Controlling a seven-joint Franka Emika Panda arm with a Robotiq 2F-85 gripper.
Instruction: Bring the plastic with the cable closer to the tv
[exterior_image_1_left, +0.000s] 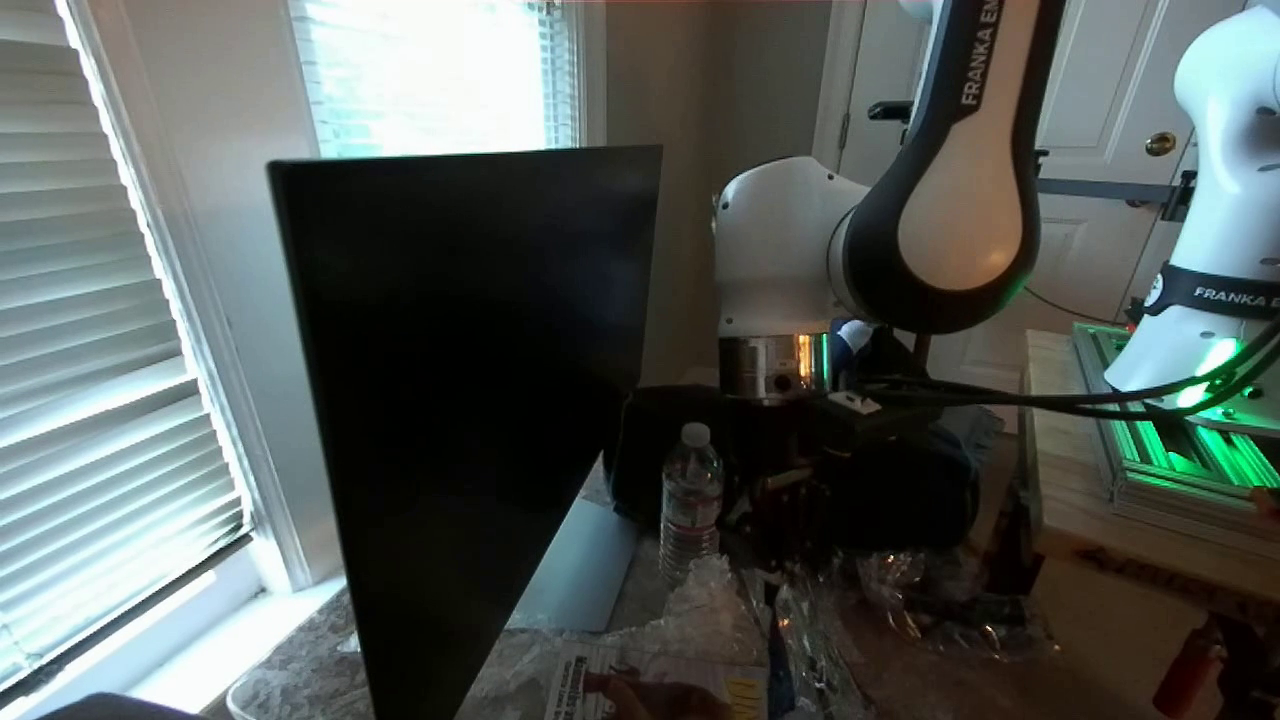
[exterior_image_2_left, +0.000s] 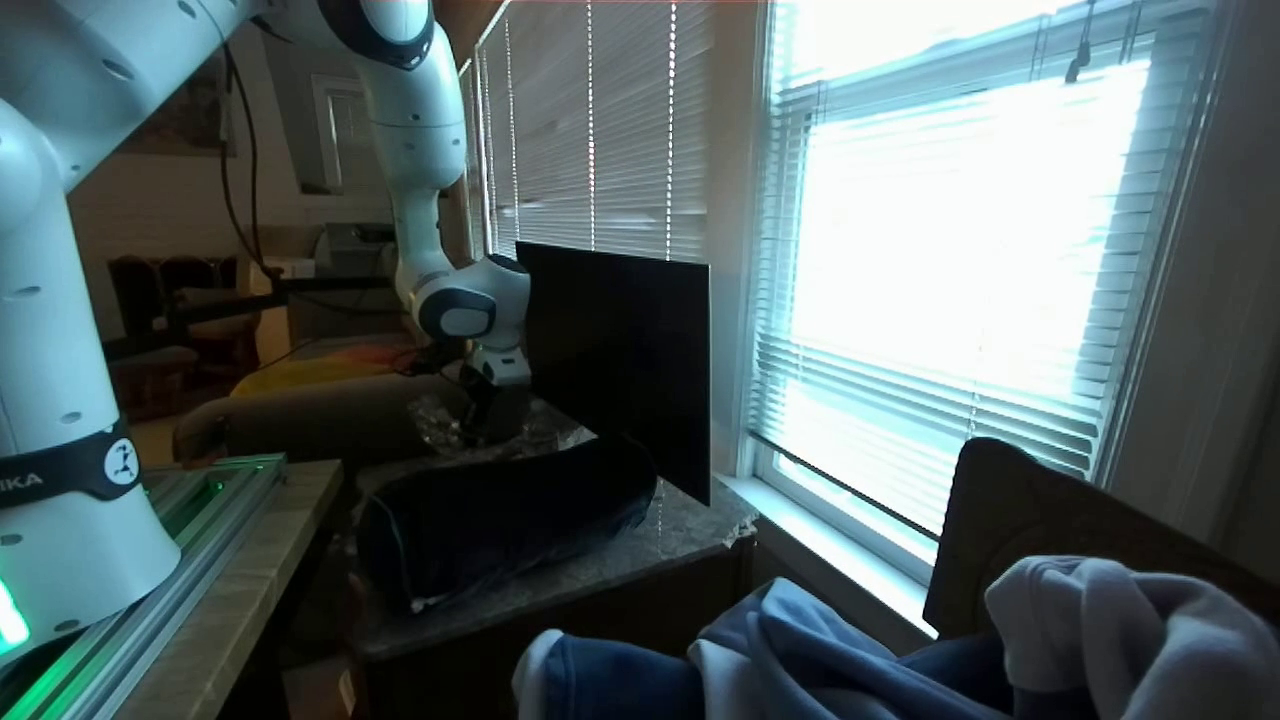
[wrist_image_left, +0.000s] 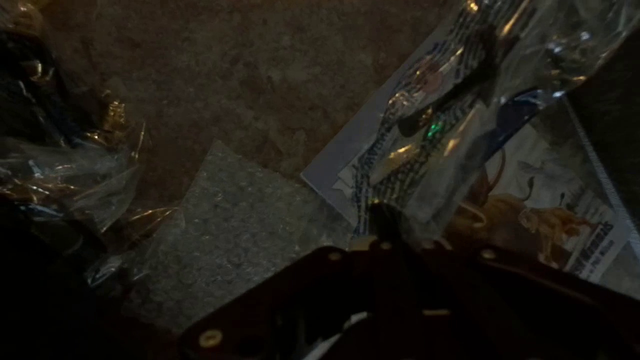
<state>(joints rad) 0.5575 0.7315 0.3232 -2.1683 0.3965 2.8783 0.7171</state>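
The tv is a large thin black panel standing on the counter; it also shows in an exterior view. The plastic with the cable is a clear, crinkled bag with printed lines and a dark strand inside. It also shows as shiny plastic below the gripper in an exterior view. My gripper has its fingers together on the near, bunched end of this bag. The fingertips are very dark. In an exterior view the gripper is low over the counter, right of the bottle and apart from the tv.
A water bottle stands between gripper and tv. A low rounded black object lies behind. A silver sheet, bubble wrap and a picture booklet lie on the counter. Another clear bag with dark contents lies at the side.
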